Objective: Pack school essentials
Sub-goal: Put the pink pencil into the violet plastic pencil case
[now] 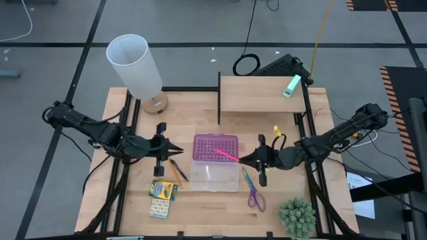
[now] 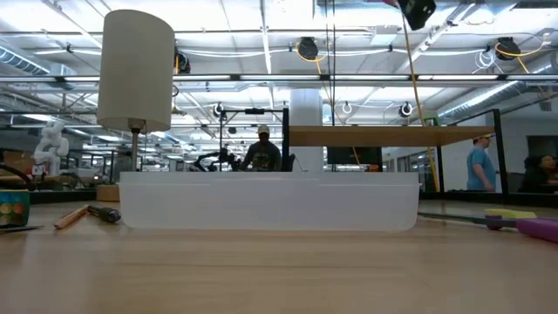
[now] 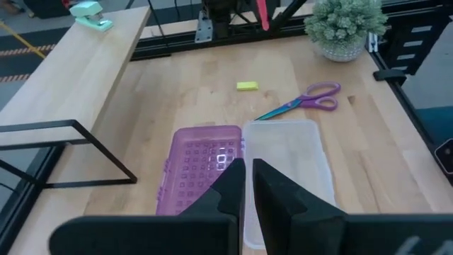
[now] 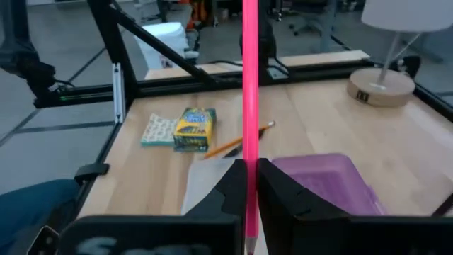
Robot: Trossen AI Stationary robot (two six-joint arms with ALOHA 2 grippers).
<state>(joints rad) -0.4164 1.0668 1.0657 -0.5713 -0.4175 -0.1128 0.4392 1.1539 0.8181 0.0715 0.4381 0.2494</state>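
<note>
The right claw point(image 1: 245, 159) is clamped on a pink pen point(image 1: 226, 155), fingers tight against its shaft. It hangs just right of the clear case point(image 1: 214, 175), with the pen slanting left over the case's purple lid point(image 1: 215, 147). In the right wrist view the pen point(image 4: 250, 106) stands straight up between the fingers.

The left claw point(image 1: 179, 151) sits just left of the case, its fingers drawn narrow with only a slit between them and nothing in it.

The case lies open at the middle of the bench point(image 1: 200, 213), the studded lid on the far half and the clear tray on the near half.

Right of the tray, purple-handled scissors point(image 1: 253, 191) lie on the bench, blades pointing far. A small yellow piece point(image 1: 275, 129) lies farther right and far.

Left of the tray, below the left claw, an orange pencil point(image 1: 177, 171) lies slanted beside a dark one. Nearer still sit the yellow-green crayon box point(image 1: 163, 190) and, just near of it, a pale patterned pack point(image 1: 159, 209).

A white lamp point(image 1: 137, 67) stands at the far left corner, a potted plant point(image 1: 296, 216) at the near right, and a mint-green block point(image 1: 291, 86) rests on the raised shelf point(image 1: 257, 93) at the far side.
</note>
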